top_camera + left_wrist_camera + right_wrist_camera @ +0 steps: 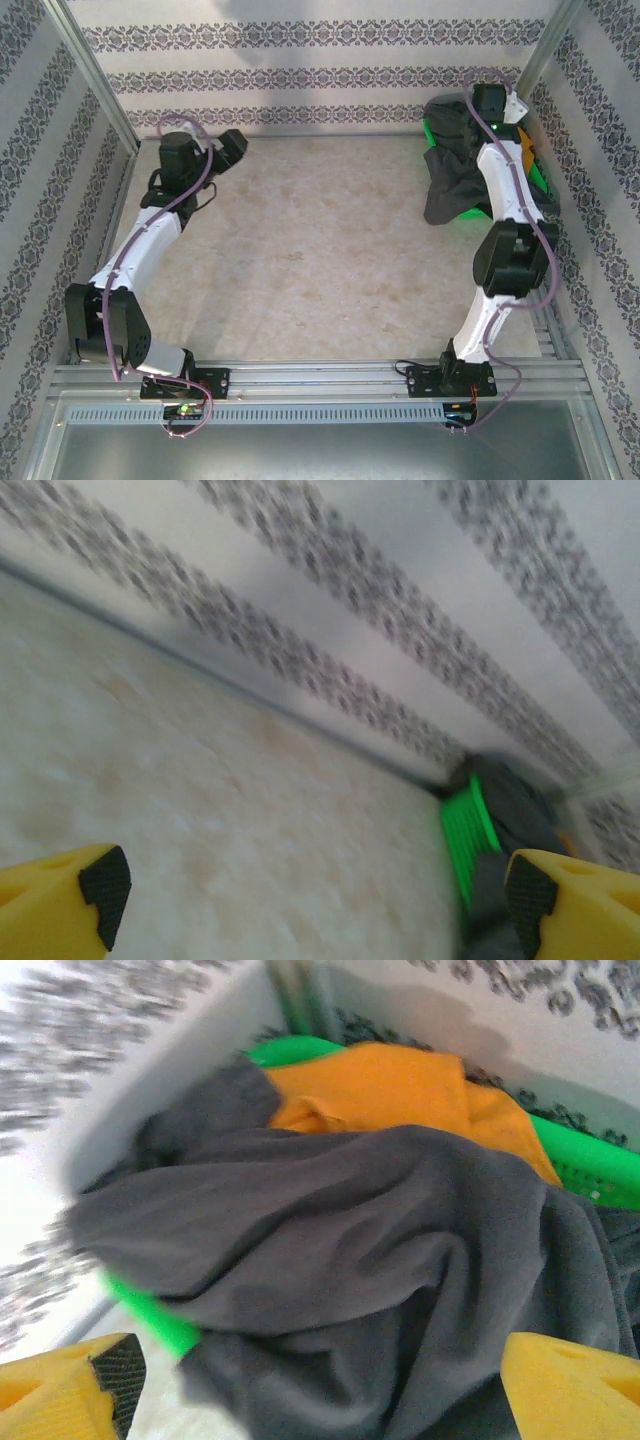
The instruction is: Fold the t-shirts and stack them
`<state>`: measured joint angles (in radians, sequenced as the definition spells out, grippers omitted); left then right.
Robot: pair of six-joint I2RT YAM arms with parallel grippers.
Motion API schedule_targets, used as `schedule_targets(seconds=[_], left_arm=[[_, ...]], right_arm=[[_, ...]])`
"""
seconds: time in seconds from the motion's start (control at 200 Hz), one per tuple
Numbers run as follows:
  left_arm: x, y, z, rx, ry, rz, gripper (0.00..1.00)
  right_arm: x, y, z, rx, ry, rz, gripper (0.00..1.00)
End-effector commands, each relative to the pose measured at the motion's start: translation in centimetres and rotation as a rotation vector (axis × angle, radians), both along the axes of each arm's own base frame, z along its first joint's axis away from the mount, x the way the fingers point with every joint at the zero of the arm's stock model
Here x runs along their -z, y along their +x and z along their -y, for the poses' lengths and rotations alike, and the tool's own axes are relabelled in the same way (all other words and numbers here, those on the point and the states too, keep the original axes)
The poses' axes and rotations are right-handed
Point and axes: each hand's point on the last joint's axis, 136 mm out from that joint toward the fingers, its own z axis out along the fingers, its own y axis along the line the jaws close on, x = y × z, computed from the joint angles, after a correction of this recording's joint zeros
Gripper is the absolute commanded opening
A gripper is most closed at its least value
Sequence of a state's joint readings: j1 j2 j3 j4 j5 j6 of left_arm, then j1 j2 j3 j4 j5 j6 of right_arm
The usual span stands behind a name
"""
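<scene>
Spilling over a green plastic basket [590,1165], rumpled soft charcoal t-shirt [400,1260] overlies mustard-orange t-shirt [400,1085]; left jaws and right jaws gape, empty.

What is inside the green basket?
In the green basket, a grey t-shirt lies on top, spilling over the rim. An orange t-shirt peeks out behind it. Anything underneath is covered by them.
</scene>
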<state>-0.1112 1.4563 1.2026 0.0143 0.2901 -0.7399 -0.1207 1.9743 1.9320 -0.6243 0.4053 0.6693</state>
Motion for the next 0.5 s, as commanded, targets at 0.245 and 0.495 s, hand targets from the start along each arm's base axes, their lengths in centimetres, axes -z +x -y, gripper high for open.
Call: schedule_targets(seconds=[0.245,0.495], left_arm=[[-0.5,-3.6,6.7,0.205,-0.099,-0.044,0.77],[-1.0,-4.7,6.1,0.192,-0.063,-0.040,0.55]], right_arm=[[9.8,0.3,2.9,0.110,0.135,-0.236,0.76],[5.6,0.9,1.4,0.072,0.159,-0.040,0.00]])
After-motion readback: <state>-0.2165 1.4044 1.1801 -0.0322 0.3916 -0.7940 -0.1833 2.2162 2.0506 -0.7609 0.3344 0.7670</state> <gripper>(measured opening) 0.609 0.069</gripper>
